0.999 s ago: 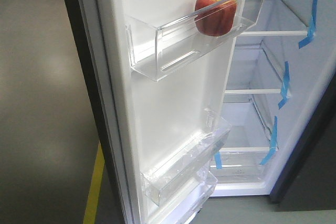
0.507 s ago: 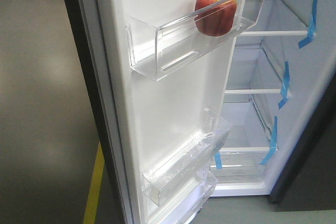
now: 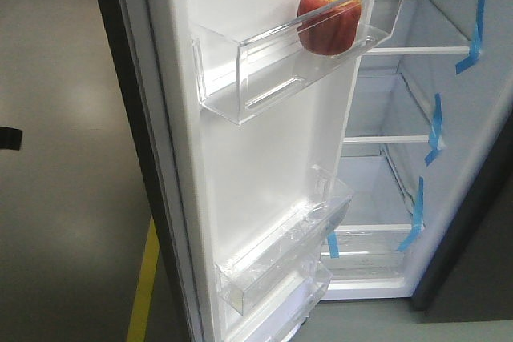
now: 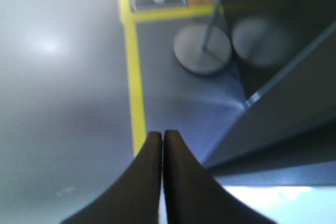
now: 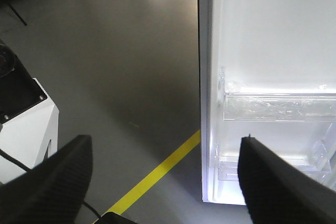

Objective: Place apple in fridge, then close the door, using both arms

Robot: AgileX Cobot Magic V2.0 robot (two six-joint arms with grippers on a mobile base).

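Observation:
The red-and-yellow apple [image 3: 329,20] sits in the upper clear bin [image 3: 272,70] on the white inner face of the open door [image 3: 256,166]. The fridge [image 3: 417,158] stands open behind it, with white lining and glass shelves marked by blue tape. A black tip of my left arm [image 3: 10,138] shows at the left edge of the front view. My left gripper [image 4: 162,136] is shut and empty, pointing at the floor beside the door's dark outer face [image 4: 283,77]. My right gripper [image 5: 167,148] is wide open and empty, facing the door's lower edge [image 5: 210,129].
Yellow floor tape [image 3: 143,286] runs below the door's edge. A round grey stand base [image 4: 202,51] with a pole sits on the floor near the door. A white and black unit [image 5: 21,119] stands left in the right wrist view.
A black part of my left arm has come into the front view at the left edge. The apple, door and fridge have not moved.

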